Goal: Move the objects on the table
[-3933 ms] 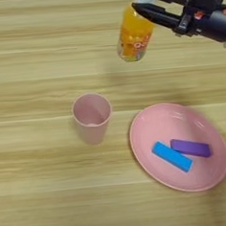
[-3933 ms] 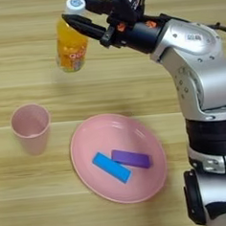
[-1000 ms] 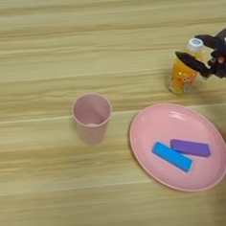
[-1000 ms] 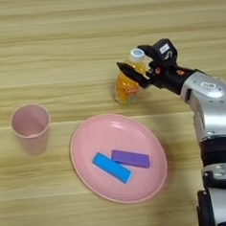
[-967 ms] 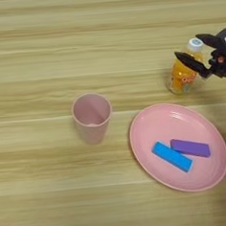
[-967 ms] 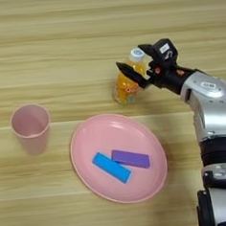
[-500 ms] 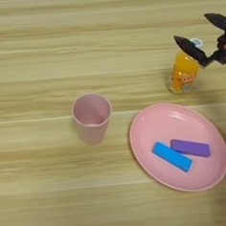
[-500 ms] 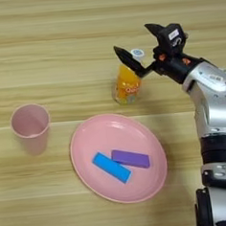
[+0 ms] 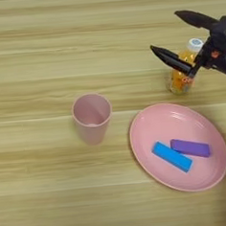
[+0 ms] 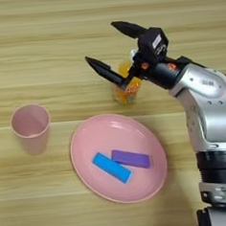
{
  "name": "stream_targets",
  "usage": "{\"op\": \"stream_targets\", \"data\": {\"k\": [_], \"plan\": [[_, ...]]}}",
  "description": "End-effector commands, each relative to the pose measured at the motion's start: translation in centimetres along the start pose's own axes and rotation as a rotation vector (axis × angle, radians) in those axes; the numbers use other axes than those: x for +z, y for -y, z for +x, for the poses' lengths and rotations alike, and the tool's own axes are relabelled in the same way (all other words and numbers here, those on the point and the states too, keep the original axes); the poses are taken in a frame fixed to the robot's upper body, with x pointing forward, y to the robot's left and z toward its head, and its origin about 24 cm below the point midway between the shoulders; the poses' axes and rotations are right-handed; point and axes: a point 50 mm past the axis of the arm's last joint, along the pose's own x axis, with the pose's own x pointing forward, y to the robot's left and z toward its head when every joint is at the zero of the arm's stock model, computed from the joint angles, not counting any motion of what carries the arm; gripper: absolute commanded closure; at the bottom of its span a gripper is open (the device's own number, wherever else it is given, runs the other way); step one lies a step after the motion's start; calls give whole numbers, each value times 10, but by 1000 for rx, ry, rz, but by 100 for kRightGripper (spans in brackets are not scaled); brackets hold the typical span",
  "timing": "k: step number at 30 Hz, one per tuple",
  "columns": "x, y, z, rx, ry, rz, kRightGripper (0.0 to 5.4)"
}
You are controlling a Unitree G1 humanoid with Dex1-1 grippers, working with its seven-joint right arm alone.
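The orange-juice bottle [image 9: 183, 73] with its white cap stands upright on the table [image 9: 43, 53], just behind the pink plate [image 9: 150, 140]. My right gripper [image 10: 107, 45] hovers above and slightly left of the bottle, open wide, holding nothing; one black finger [image 10: 104, 70] crosses in front of the bottle. A blue block [image 9: 171, 156] and a purple block [image 9: 190, 147] lie side by side in the plate. The pink cup [image 9: 92, 117] stands upright to the plate's left.
My silver forearm [image 10: 199, 86] comes in from the right over the table's right side and runs down the picture's right edge.
The gripper carried the bottle from the far middle of the table down to a spot behind the plate, set it upright, opened, and has risen away from it.
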Motion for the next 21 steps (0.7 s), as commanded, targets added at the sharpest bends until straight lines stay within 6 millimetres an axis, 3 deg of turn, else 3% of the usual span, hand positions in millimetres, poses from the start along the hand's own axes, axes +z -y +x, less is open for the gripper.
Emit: {"op": "stream_targets", "data": {"k": [1,21], "plan": [[15,-14,6,137,20,-61,6],[-47,-61,18,423,-138,130,6]]}}
